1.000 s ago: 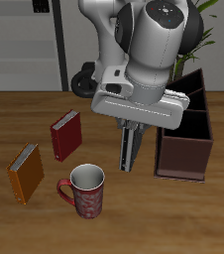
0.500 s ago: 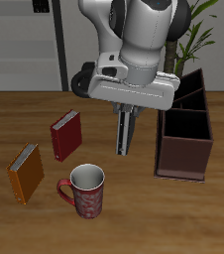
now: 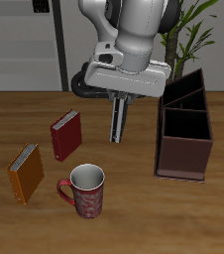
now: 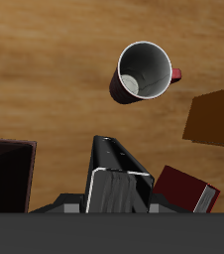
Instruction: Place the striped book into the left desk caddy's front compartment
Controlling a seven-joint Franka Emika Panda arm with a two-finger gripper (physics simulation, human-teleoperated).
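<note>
Exterior view: tool [image 3: 119, 97] hangs above the tabletop [image 3: 134, 213], fingers closed on the top edge of the striped book [image 3: 117, 121]. Book hangs upright w/ a slight tilt, clear of the surface, between the red book [image 3: 65, 135] and the left desk caddy [image 3: 186, 139]. It's not in any compartment; it sits beside the caddy, apart from it.

Wrist view: striped book [image 4: 112, 182] seen edge-on betw. the tool's pads, narrow dark/light bands running along it; no gap visible either side, so clamped tight.

No writing or labels readable on anything.

Shapes/materials: caddy is a dark maroon-brown open-top box, inner partitions, slanted side walls, matte. Red book leans upright, plain cover, pale page edge showing. Orange book [image 3: 26, 173] nearer the front edge, also plain, tilted. Mug [image 3: 83, 190] stands upright nr the front, mottled red outside, white inside, handle toward the orange book. Tabletop is wood-grain, mid-brown. Potted plant [image 3: 188, 30] leaves behind the caddy.
</note>
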